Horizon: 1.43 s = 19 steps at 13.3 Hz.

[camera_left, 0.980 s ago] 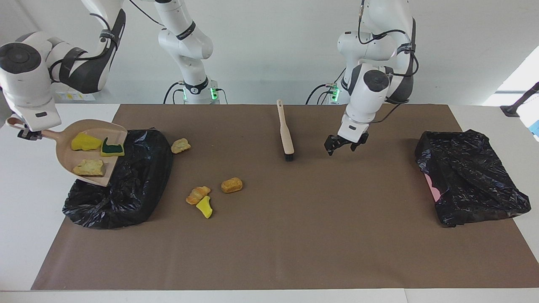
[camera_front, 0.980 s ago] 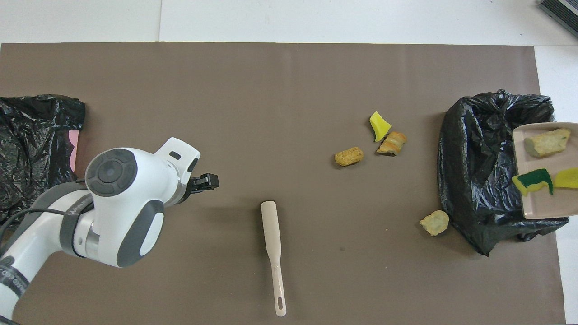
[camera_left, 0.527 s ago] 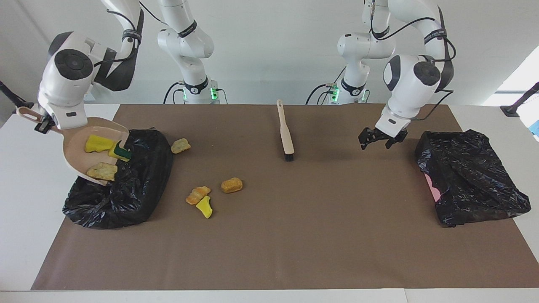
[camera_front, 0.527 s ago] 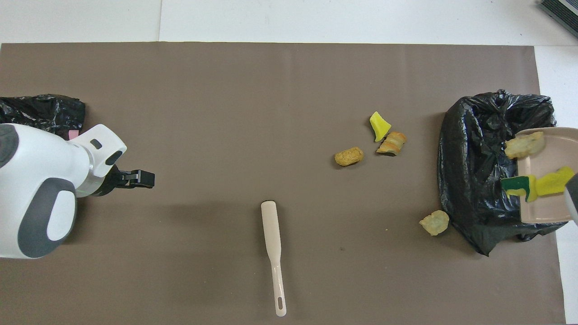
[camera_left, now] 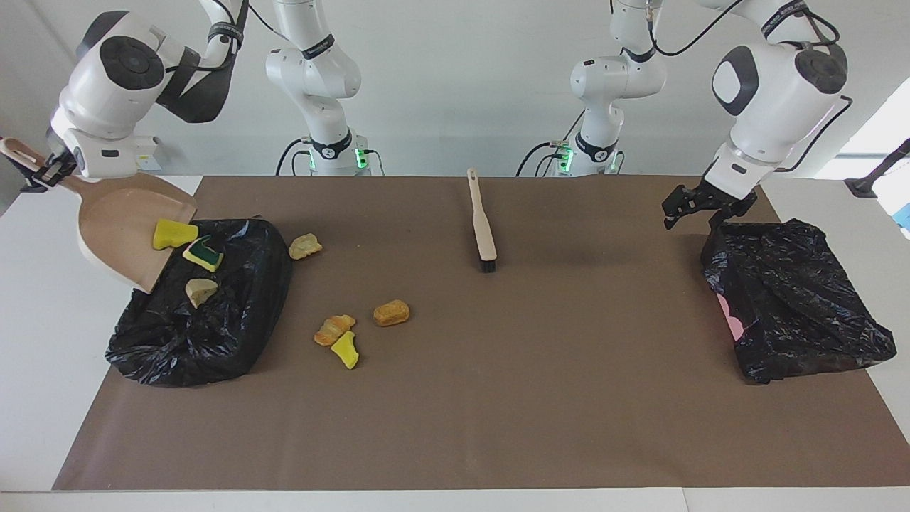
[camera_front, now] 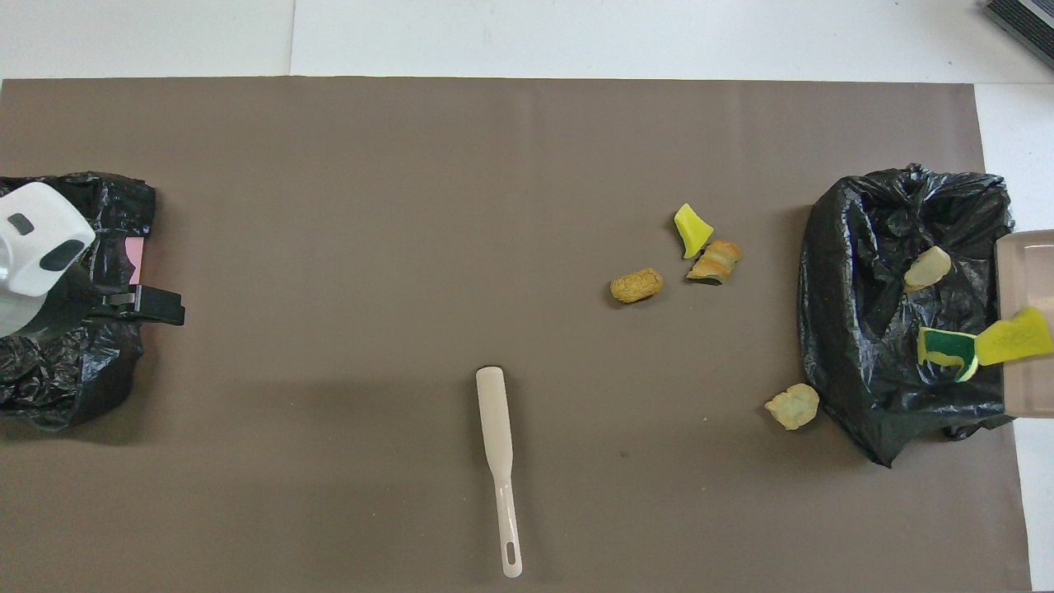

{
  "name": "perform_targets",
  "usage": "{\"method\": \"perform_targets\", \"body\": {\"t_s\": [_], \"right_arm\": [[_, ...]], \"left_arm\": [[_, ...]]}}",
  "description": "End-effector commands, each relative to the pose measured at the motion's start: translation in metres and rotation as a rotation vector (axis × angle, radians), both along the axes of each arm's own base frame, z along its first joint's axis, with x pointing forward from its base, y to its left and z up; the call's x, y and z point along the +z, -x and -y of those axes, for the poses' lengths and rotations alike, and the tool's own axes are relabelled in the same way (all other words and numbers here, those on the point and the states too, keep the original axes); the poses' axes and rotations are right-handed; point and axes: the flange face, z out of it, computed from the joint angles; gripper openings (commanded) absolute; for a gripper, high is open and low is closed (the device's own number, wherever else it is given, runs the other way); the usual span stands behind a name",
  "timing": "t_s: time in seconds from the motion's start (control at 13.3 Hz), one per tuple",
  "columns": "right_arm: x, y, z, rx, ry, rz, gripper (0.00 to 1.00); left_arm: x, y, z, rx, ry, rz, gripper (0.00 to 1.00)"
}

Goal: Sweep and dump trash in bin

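The trash is a set of small torn sponge-like chunks. In the facing view three of them are at the left of the frame: a yellow chunk lies at the lip of the tilted beige dustpan, a yellow chunk with a green top is just below it over the black bag, and a beige chunk lies on the bag. Four more lie on the brown mat, left of centre: a pale yellow chunk just beside the bag, an orange-brown chunk, a striped orange chunk and a bright yellow chunk touching it.

The right gripper, at the upper left of the frame, is closed on the dustpan's handle. The left gripper, at the upper right, stands with its fingers apart and holds nothing, over the edge of the second black bag.

In the overhead view the dustpan is cut off by the right edge of the frame, and the right gripper is outside it. Something pink shows under the second bag; what it is I cannot tell. The brush lies near the top centre of the mat.
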Motion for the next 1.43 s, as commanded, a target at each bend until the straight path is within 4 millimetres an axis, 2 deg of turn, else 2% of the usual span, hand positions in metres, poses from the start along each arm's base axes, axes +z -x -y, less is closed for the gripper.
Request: {"method": "perform_targets", "body": {"t_s": [0.0, 0.23, 0.38, 0.53, 0.68, 0.9, 1.21, 1.36], "right_arm": [[0.011, 0.01, -0.004, 0.022, 0.031, -0.02, 0.0], [0.025, 0.011, -0.006, 0.039, 0.029, -0.011, 0.0], [0.024, 0.011, -0.007, 0.034, 0.018, -0.004, 0.0], [0.024, 0.011, -0.013, 0.026, -0.048, 0.02, 0.0], [0.027, 0.01, -0.03, 0.03, -0.093, 0.028, 0.0], [0.032, 0.008, -0.041, 0.017, -0.155, 0.041, 0.0], [0.019, 0.011, -0.061, -0.024, -0.366, 0.063, 0.0], [0.004, 0.015, -0.071, -0.055, -0.483, 0.073, 0.0]], "left_arm": [[0.049, -0.001, 0.002, -0.025, -0.031, -0.018, 1.0], [0.098, 0.009, 0.001, -0.026, -0.039, -0.011, 1.0], [0.119, 0.013, 0.0, -0.03, -0.071, -0.013, 1.0], [0.115, 0.017, 0.002, -0.033, -0.057, -0.013, 1.0], [0.108, 0.021, 0.001, -0.026, -0.059, -0.023, 1.0], [0.108, 0.022, 0.0, -0.027, -0.058, -0.024, 1.0], [0.111, 0.022, 0.001, -0.031, -0.058, -0.015, 1.0], [0.111, 0.021, 0.004, -0.033, -0.035, -0.006, 1.0]]}}
